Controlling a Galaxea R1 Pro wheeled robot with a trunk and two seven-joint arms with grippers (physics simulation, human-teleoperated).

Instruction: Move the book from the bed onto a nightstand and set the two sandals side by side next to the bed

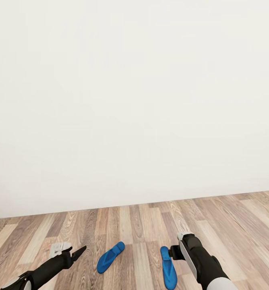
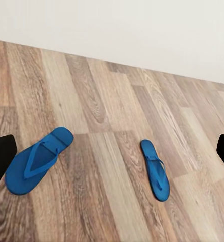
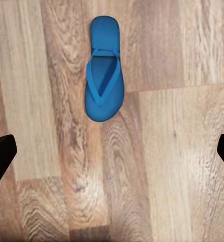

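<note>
Right pincer point(image 1: 178, 241) spread wide above sandal point(image 3: 104, 75)

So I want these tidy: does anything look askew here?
Yes. The two sandals lie apart on the wood floor at different angles: the left sandal slants, the right sandal points nearly straight, with bare planks between them. Neither looks damaged.

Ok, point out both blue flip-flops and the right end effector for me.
Angled bright blue flip-flop sandal point(image 1: 110, 257), head view, on its footbed.
Straight bright blue flip-flop sandal point(image 1: 168, 267), head view, on its sole beside the arm.
Right end effector point(image 3: 112, 156), right wrist view, midway between its dark fingertips.
</note>
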